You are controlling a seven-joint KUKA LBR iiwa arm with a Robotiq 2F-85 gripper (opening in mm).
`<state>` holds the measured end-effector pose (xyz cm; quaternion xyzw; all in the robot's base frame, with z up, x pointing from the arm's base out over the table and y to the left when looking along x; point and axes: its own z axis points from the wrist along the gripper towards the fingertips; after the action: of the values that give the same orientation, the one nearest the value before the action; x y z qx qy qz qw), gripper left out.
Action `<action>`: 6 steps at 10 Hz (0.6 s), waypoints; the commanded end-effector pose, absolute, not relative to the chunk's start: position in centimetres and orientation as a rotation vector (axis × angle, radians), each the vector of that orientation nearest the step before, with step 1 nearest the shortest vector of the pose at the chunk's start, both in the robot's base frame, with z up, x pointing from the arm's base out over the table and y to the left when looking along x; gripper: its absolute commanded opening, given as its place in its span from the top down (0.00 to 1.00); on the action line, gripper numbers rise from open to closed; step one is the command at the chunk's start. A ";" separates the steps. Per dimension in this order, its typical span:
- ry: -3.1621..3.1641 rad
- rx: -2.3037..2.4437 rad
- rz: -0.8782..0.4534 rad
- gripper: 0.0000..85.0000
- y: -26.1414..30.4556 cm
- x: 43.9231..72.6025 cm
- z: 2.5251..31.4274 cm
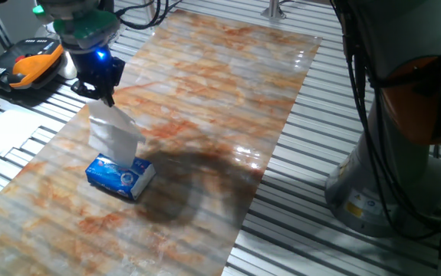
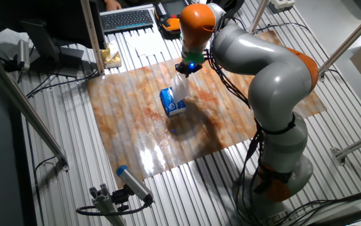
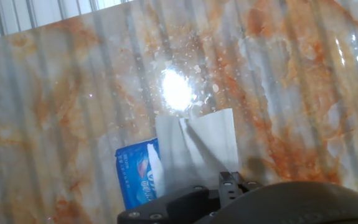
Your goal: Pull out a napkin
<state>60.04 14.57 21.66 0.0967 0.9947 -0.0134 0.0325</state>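
Note:
A thin white napkin (image 1: pixel 114 134) hangs stretched between my gripper (image 1: pixel 106 97) and the blue-and-white tissue packet (image 1: pixel 120 177), its lower end still in the packet's slot. My gripper is shut on the napkin's top edge, a short way above the packet. From the other side, the napkin (image 2: pixel 179 89) rises from the packet (image 2: pixel 172 102) to the gripper (image 2: pixel 185 71). In the hand view the napkin (image 3: pixel 197 146) spreads out below the hand, with the packet (image 3: pixel 137 175) under it; the fingertips are hidden there.
The packet lies on a marbled orange mat (image 1: pixel 205 100) over a slatted metal table. White paper sheets (image 1: pixel 5 130) and an orange-black device (image 1: pixel 24 65) lie at the left. The robot's base (image 1: pixel 404 153) stands at the right. A keyboard (image 2: pixel 127 19) is beyond the mat.

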 end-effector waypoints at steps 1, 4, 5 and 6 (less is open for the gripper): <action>3.061 0.292 -0.035 1.00 14.2 60.0 21.8; 3.064 0.277 -0.006 1.00 13.1 59.8 22.3; 3.063 0.275 -0.001 1.00 12.7 59.8 22.5; 3.062 0.270 0.003 1.00 12.4 59.7 22.5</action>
<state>59.68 12.35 22.53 0.0872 0.9956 0.0010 0.0340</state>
